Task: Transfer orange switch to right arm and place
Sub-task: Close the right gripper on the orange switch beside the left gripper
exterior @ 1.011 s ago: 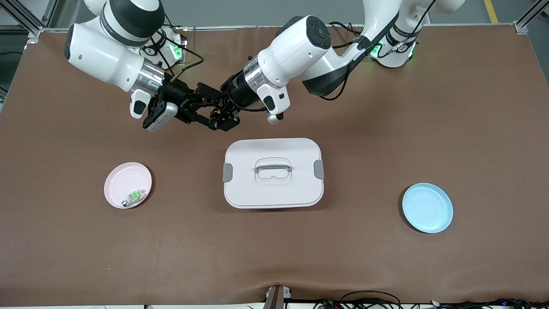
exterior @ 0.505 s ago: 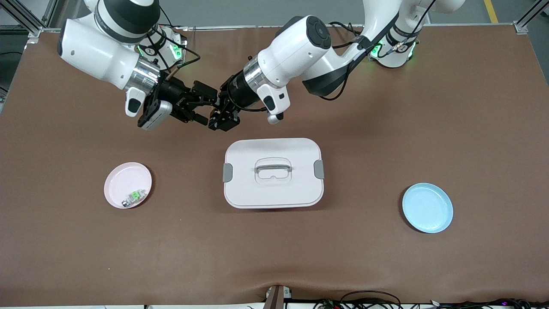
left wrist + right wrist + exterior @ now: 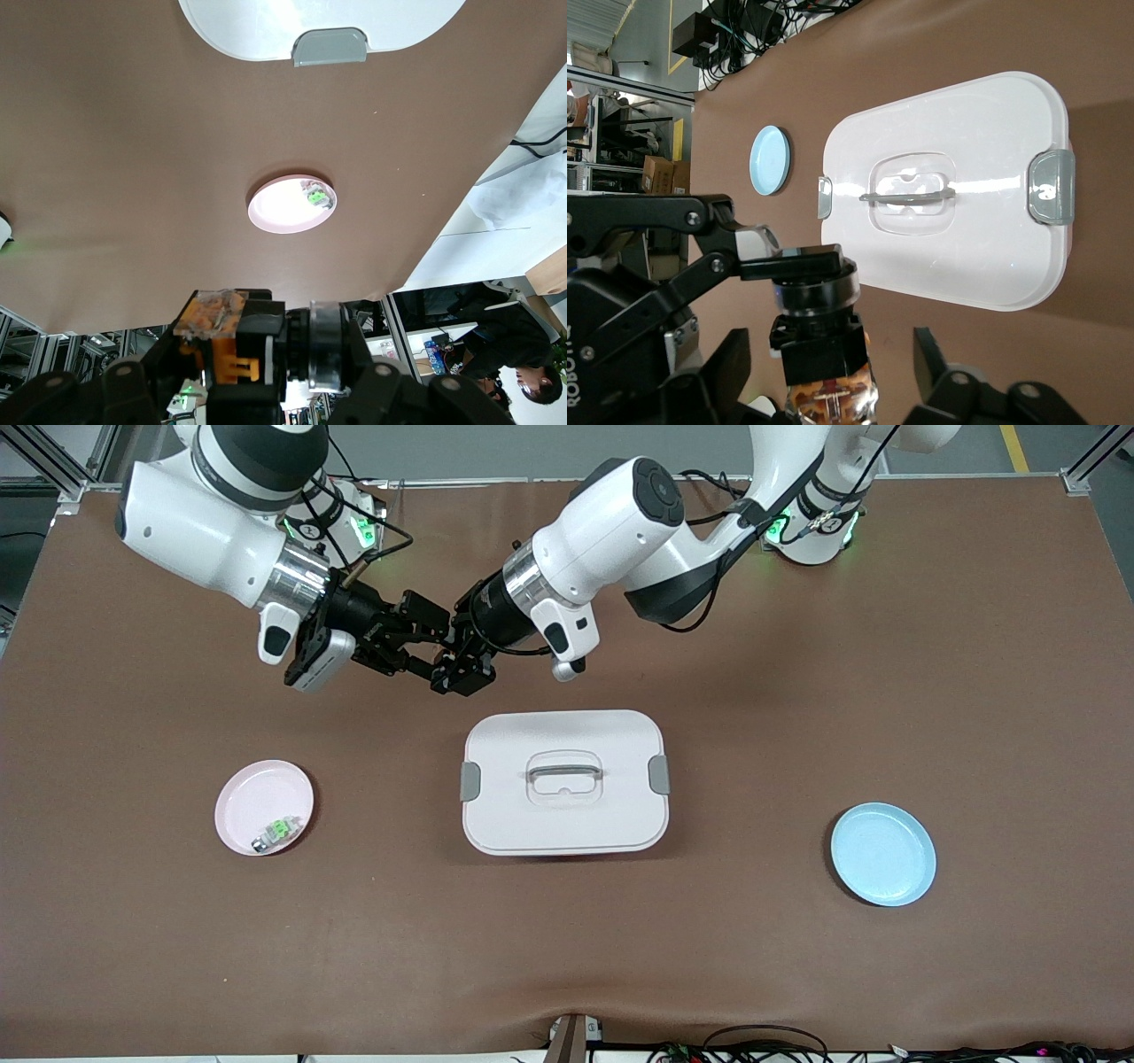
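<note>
The orange switch (image 3: 237, 352), a stubby black body with orange marks and a silver ring, is held above the table between both hands. My left gripper (image 3: 257, 376) is shut on it. My right gripper (image 3: 830, 372) faces the left one, and its open fingers (image 3: 728, 365) flank the switch's (image 3: 821, 341) black body with a gap on each side. In the front view the two grippers meet over bare table, the right gripper (image 3: 422, 645) against the left gripper (image 3: 450, 662), farther from the camera than the white box. The switch is lost among the fingers there.
A white lidded box (image 3: 564, 815) with grey latches sits mid-table. A pink plate (image 3: 250, 797) holding a small green-and-silver part (image 3: 276, 832) lies toward the right arm's end. A blue plate (image 3: 883, 854) lies toward the left arm's end.
My right arm has shifted slightly toward its own end of the table, and its fingers have drawn in around the switch. The left gripper has kept still with the switch.
</note>
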`<state>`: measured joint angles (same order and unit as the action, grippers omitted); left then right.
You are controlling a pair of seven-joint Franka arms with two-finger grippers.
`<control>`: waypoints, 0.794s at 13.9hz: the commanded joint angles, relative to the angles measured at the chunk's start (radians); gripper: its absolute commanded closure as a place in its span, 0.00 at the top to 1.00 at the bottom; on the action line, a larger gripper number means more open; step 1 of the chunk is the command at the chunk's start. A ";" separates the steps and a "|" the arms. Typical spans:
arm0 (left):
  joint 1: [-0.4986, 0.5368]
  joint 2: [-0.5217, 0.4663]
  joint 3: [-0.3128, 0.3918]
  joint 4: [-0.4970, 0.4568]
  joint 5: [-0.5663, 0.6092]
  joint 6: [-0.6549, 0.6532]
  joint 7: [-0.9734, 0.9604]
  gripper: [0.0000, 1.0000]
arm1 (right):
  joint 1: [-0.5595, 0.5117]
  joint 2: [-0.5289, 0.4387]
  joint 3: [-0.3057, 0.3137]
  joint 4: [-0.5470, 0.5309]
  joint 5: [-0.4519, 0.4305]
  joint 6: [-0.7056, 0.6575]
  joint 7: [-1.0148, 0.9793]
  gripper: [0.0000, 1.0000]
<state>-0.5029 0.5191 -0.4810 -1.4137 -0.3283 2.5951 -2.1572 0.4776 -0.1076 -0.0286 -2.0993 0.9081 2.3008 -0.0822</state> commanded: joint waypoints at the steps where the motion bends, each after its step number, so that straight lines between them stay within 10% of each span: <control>1: -0.005 -0.002 0.001 0.002 0.018 0.022 -0.013 0.10 | 0.004 -0.015 -0.001 -0.013 0.009 -0.003 -0.001 0.79; 6: -0.005 -0.002 0.001 0.002 0.018 0.022 -0.013 0.10 | 0.007 -0.015 0.001 -0.015 0.005 -0.001 0.005 0.00; 11: -0.006 -0.002 0.001 0.002 0.018 0.022 -0.013 0.10 | 0.006 -0.014 0.001 -0.012 0.005 -0.008 0.004 0.00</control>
<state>-0.5026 0.5200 -0.4811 -1.4150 -0.3283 2.5930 -2.1572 0.4787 -0.1078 -0.0251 -2.1029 0.9039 2.2993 -0.1026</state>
